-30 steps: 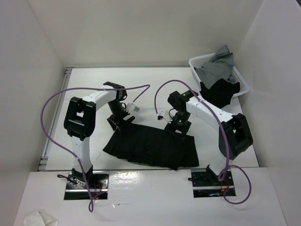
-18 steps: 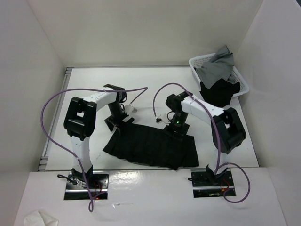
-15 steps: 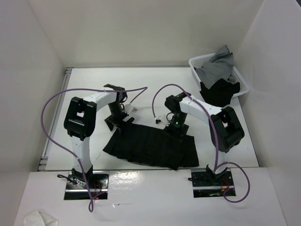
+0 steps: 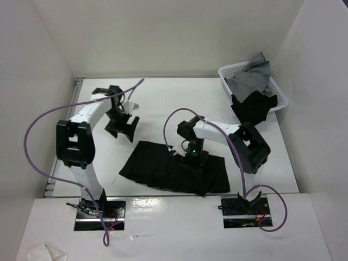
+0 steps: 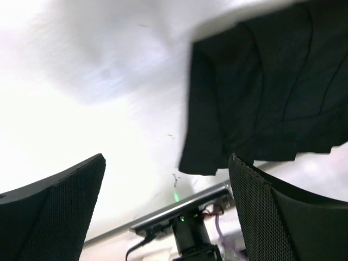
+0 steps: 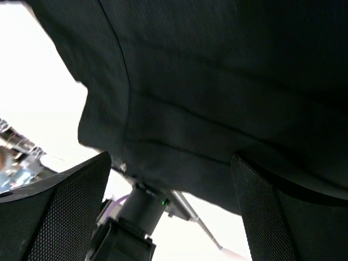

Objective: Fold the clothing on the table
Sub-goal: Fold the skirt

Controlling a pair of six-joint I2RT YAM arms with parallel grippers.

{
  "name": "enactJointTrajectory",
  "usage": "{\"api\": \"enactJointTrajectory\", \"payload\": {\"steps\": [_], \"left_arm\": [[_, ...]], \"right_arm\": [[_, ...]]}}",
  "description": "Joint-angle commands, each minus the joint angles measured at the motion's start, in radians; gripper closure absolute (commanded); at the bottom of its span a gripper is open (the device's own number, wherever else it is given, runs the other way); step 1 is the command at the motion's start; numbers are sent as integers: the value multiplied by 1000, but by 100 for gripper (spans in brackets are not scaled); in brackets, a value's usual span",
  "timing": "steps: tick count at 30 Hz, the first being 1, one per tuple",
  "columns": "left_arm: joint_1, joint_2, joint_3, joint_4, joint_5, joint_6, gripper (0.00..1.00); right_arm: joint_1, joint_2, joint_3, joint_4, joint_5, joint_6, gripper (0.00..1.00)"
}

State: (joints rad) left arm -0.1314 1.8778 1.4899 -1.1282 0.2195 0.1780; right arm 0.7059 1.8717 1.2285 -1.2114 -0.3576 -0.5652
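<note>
The clothing, a black pleated skirt, lies flat on the table near the front. My left gripper hangs open over bare table, up and left of the skirt's corner. In the left wrist view the skirt sits at the upper right, and nothing is between the mesh fingers of the left gripper. My right gripper hovers open over the skirt's upper edge near its middle. The right wrist view shows the skirt spread beyond the wide-apart fingers of the right gripper.
A white mesh basket stands at the back right with a grey cloth in it and a plain black garment hanging over its front rim. White walls enclose the table. Purple cables arc above both arms.
My left arm has swung up and to the left, away from the skirt's top left corner. My right gripper has slid left along the skirt's upper edge. Both jaws have opened wider.
</note>
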Motion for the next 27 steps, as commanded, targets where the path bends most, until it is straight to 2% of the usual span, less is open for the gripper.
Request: {"api": "enactJointTrajectory", "payload": {"steps": [1, 8, 22, 27], "left_arm": [[87, -98, 46, 1, 33, -32, 0], [182, -186, 46, 10, 5, -32, 0], [253, -223, 64, -27, 24, -5, 0], [253, -232, 75, -27, 24, 5, 0]], "right_arm": [[38, 16, -9, 96, 25, 47, 5], [50, 101, 0, 254, 103, 129, 5], [50, 245, 236, 446, 230, 284, 4], [-37, 280, 351, 475, 263, 356, 4]]}}
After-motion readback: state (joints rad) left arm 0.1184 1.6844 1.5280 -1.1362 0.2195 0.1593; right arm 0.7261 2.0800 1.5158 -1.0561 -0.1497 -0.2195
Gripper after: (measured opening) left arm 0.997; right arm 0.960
